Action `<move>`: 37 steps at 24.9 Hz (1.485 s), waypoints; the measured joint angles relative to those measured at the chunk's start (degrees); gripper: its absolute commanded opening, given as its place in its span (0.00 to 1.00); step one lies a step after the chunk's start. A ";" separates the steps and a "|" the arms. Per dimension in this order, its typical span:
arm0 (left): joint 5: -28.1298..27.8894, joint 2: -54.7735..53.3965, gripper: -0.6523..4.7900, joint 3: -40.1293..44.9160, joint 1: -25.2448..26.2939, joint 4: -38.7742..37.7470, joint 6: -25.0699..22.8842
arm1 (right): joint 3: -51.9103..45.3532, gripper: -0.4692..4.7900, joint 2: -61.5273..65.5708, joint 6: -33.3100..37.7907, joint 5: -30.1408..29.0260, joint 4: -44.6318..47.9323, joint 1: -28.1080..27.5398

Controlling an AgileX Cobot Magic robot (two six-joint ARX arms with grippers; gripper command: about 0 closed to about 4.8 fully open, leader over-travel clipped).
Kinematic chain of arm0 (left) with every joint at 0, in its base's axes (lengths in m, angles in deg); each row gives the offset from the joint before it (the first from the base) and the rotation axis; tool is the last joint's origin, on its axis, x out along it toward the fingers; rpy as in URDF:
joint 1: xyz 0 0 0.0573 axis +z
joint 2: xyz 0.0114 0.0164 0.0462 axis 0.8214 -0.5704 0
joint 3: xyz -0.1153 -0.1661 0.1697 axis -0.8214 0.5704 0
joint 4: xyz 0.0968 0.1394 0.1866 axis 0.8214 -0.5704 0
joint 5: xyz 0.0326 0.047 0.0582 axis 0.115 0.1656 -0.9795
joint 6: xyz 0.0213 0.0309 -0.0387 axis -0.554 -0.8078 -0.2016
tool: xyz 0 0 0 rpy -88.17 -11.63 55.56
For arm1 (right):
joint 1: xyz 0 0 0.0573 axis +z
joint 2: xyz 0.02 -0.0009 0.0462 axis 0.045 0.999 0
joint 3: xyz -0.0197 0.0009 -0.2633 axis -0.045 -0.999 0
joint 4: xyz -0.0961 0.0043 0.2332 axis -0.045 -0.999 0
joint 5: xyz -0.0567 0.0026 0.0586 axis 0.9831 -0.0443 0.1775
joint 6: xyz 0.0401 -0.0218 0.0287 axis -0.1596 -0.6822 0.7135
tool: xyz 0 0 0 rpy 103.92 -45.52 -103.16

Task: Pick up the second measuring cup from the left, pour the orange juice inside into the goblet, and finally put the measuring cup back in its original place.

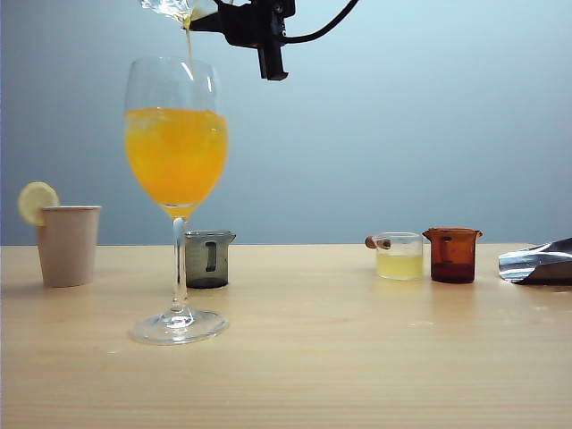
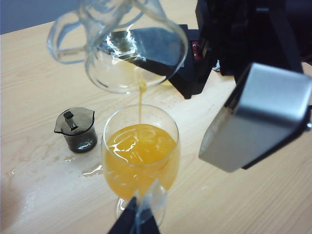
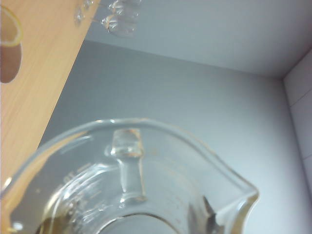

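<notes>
The right gripper (image 1: 210,20) grips the small clear measuring cup (image 2: 122,46), tipped above the tall clear goblet (image 1: 176,134) near the tabletop's (image 1: 357,357) front-left edge. Bright orange juice (image 2: 140,148) streams in. Left gripper (image 2: 134,222): closed, empty. The cup's embossed markings are unreadable.

The clear measuring cup (image 2: 131,53) is tipped steeply above the goblet (image 1: 176,179), spout down, nearly empty. A thin stream of orange juice (image 2: 140,151) falls into the tall stemmed goblet, which stands upright on the tabletop (image 1: 357,357), bowl over half full.
</notes>
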 measured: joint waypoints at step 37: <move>0.00 0.00 0.11 0.00 0.00 0.00 0.00 | -13.38 0.51 10.99 92.76 9.84 17.57 -14.23</move>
